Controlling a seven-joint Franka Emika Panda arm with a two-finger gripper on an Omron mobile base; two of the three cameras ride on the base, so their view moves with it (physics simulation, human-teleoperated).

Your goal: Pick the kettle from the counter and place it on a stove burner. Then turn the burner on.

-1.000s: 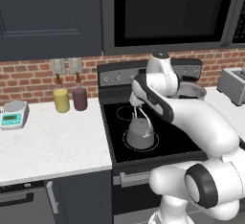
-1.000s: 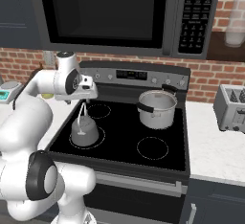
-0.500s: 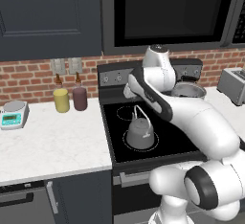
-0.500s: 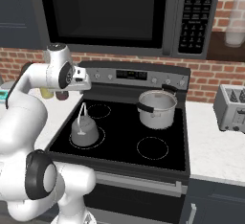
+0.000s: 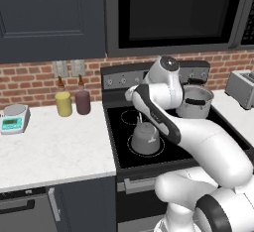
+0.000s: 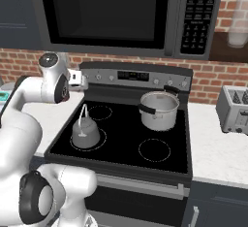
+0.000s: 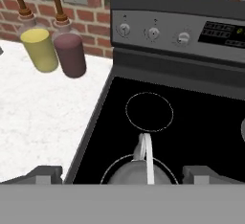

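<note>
Left base view: I see the small dull-grey dome-shaped metal kettle (image 5: 145, 138) placed on the large white-outlined burner circle (image 5: 133, 151). Right base view: my tool (image 6: 81, 80) hangs near the stove's knobs (image 6: 154, 81). Hand view: fingertips (image 7: 47, 173) spread, empty; turning the burner on remains.

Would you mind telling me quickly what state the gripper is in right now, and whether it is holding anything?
Gripper: open and holding nothing; it hangs above the kettle, which sits on the stove burner.
</note>
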